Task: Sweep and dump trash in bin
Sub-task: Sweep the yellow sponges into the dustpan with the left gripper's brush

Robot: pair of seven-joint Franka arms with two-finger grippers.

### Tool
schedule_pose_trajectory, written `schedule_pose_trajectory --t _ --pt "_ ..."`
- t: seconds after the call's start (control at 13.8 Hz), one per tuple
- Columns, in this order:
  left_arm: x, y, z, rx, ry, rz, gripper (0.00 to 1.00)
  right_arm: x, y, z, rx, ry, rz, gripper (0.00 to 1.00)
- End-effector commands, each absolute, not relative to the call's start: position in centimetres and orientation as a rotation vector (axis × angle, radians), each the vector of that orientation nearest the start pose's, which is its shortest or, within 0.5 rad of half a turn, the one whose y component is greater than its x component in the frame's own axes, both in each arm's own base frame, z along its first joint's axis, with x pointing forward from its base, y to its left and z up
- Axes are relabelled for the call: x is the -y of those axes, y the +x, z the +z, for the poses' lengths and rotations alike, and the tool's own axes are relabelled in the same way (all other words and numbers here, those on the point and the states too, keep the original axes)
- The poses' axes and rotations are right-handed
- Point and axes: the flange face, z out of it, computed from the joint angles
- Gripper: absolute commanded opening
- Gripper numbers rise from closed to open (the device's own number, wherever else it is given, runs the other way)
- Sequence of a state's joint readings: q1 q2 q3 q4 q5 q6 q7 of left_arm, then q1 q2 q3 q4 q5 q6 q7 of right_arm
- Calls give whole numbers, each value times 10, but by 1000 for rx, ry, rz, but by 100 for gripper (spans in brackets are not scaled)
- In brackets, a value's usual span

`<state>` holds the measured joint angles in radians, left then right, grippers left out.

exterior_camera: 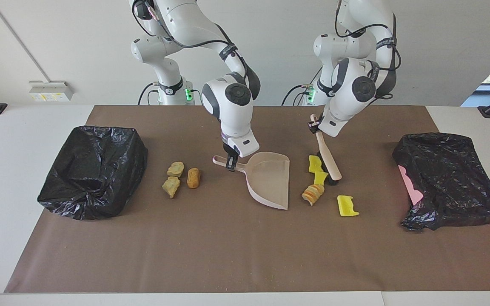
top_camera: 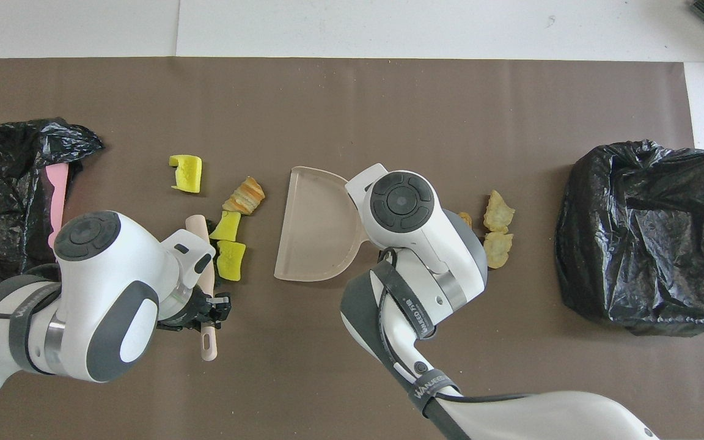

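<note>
My right gripper [exterior_camera: 230, 163] is shut on the handle of a beige dustpan [exterior_camera: 270, 178] whose wide mouth faces the left arm's end. My left gripper [exterior_camera: 314, 126] is shut on the wooden handle of a brush [exterior_camera: 328, 159]; its dark head sits on the mat against two yellow scraps [exterior_camera: 314, 164] [exterior_camera: 321, 177]. A striped orange-and-cream chunk [exterior_camera: 313, 193] and a third yellow scrap [exterior_camera: 347, 206] lie farther from the robots. Between these and the dustpan's mouth is a narrow gap. Three bread-like lumps [exterior_camera: 176, 168] [exterior_camera: 193, 177] [exterior_camera: 171, 186] lie beside the dustpan's handle, toward the right arm's end.
A bin under a black bag [exterior_camera: 94, 170] stands at the right arm's end of the brown mat [exterior_camera: 211, 246]. Another black-bagged bin [exterior_camera: 449, 178], with a pink edge [exterior_camera: 411, 185] showing, stands at the left arm's end. No scraps lie along the mat's edge farthest from the robots.
</note>
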<state>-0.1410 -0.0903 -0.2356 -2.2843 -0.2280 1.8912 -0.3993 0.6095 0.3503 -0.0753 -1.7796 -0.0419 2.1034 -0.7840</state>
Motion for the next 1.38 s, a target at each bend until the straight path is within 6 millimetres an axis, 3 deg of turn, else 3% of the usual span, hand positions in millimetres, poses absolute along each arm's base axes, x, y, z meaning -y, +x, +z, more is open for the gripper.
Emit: schedule_pose_trajectory --t 0.0,0.36,0.51,0.65,0.8,0.95,1.09,1.31 --pt "229 417 373 102 -3221 486 0 -328 547 358 1937 -2515 49 0" --pt "290 400 379 -31 -3311 413 0 -328 547 357 1929 -2521 51 0" --pt "304 411 387 -16 -3351 435 0 -328 546 358 1906 -2539 48 0" --pt "306 426 412 17 -3400 406 0 -330 545 358 1899 -2542 50 0" --pt "286 446 440 99 -3437 357 0 -327 540 354 1842 -2567 74 0" --pt "269 456 454 110 -3427 375 0 -328 534 349 1762 -2533 95 0" --pt "241 472 450 120 -3370 320 0 -325 529 350 1759 -2525 156 0" --pt "172 504 438 -93 -3223 189 0 -326 530 350 1756 -2529 145 0"
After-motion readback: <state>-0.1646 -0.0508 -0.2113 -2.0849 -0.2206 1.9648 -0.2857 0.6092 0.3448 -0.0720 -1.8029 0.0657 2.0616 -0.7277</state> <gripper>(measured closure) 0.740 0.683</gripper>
